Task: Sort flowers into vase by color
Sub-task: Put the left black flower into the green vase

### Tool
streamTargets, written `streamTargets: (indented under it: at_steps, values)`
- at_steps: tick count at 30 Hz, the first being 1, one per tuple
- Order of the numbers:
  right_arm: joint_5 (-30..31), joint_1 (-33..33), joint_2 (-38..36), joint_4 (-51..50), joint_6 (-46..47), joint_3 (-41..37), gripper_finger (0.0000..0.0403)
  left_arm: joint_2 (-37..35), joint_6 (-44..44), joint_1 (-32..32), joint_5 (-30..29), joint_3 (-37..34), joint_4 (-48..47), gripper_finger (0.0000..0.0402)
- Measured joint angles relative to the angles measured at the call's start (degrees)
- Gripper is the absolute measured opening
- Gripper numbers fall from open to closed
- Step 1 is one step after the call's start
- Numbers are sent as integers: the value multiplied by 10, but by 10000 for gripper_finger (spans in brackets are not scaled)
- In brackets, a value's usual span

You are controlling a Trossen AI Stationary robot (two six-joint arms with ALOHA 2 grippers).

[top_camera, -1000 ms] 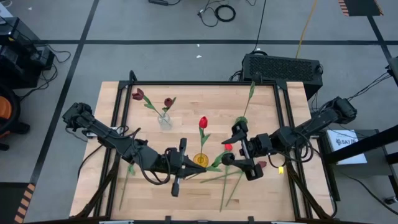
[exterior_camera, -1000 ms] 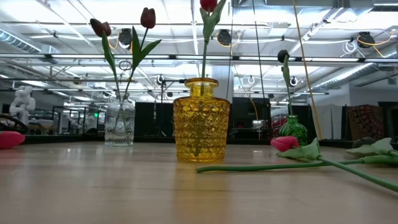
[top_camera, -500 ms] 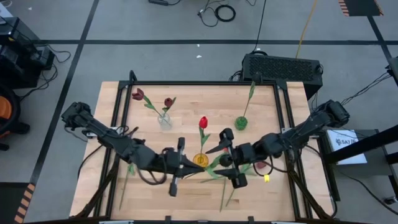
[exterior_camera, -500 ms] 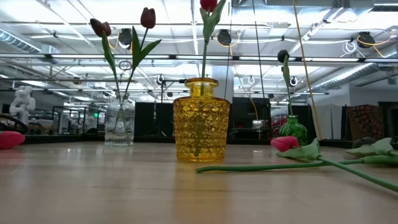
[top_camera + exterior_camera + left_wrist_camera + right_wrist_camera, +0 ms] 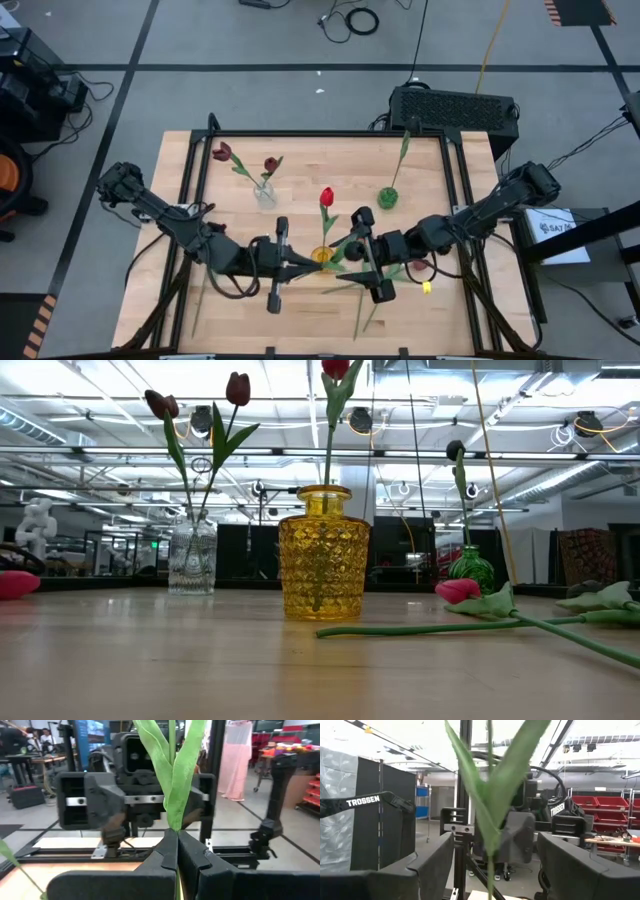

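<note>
Flowers (image 5: pixel 326 197) partly sorted: we meet both grippers low in the centre of the high view over a tulip stem (image 5: pixel 173 800).

Our left gripper (image 5: pixel 303 265) is clenched on the stem in the air, well above the yellow vase (image 5: pixel 322 257), while our right gripper (image 5: pixel 353 255) stands released, fingers (image 5: pixel 427 865) spread on either side of the same leaves (image 5: pixel 492 795). One red tulip stands in that yellow vase, two dark ones in the clear vase (image 5: pixel 264 192) at upper left, one stem in the green vase (image 5: pixel 387 197). More tulips (image 5: pixel 470 595) lie loose on the table (image 5: pixel 300 160) at lower right.
</note>
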Motion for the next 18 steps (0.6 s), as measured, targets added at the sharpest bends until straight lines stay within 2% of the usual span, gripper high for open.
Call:
streamTargets:
  at_steps: [8, 18]
  values:
    - [2, -16, 24, 36, 14, 0, 268, 0, -1, 5, 0, 0, -1, 1]
    - [1, -19, 26, 45, 24, 0, 182, 2, -5, 22, -14, -14, 8, 1]
